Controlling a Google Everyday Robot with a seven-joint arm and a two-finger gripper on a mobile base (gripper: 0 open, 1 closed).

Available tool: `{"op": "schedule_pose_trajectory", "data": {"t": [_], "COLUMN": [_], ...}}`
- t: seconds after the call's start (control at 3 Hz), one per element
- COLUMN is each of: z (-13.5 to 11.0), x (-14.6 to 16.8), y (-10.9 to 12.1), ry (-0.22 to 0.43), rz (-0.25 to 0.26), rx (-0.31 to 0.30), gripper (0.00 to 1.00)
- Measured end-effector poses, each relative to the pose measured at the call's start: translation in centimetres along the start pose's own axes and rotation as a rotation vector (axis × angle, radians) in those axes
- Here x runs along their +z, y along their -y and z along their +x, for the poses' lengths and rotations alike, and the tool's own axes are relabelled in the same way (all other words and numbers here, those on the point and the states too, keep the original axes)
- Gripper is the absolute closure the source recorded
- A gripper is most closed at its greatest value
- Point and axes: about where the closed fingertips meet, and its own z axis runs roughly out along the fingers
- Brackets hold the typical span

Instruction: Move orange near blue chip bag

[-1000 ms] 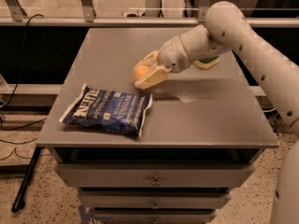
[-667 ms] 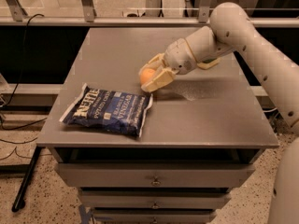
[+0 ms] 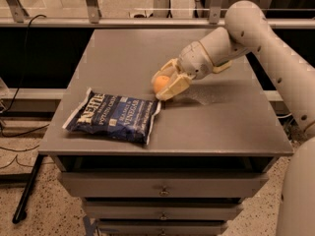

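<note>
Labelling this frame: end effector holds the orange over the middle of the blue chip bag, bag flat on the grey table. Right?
Not quite. In the camera view the end effector holds the orange beside the blue chip bag, just past its far right corner, not over its middle. The bag does lie flat on the grey table.

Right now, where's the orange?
In the camera view the orange is gripped in the tool near the middle of the table, just past the blue chip bag's far corner, on the picture's right.
</note>
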Motion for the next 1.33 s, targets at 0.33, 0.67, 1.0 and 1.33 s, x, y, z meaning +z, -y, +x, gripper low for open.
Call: {"op": "schedule_pose_trajectory", "data": {"t": [0.33, 0.67, 1.0, 1.33], "z": [0.25, 0.28, 0.21, 0.07], "x": [-0.46, -0.83, -0.8, -0.7], "y": [-0.51, -1.04, -1.25, -1.35], "ry": [-0.009, -0.013, -0.011, -0.008], "rz": [-0.034, -0.055, -0.068, -0.073], "rx": [-0.017, -0.032, -0.043, -0.049], "gripper": [0.58, 0.36, 0.12, 0.0]}}
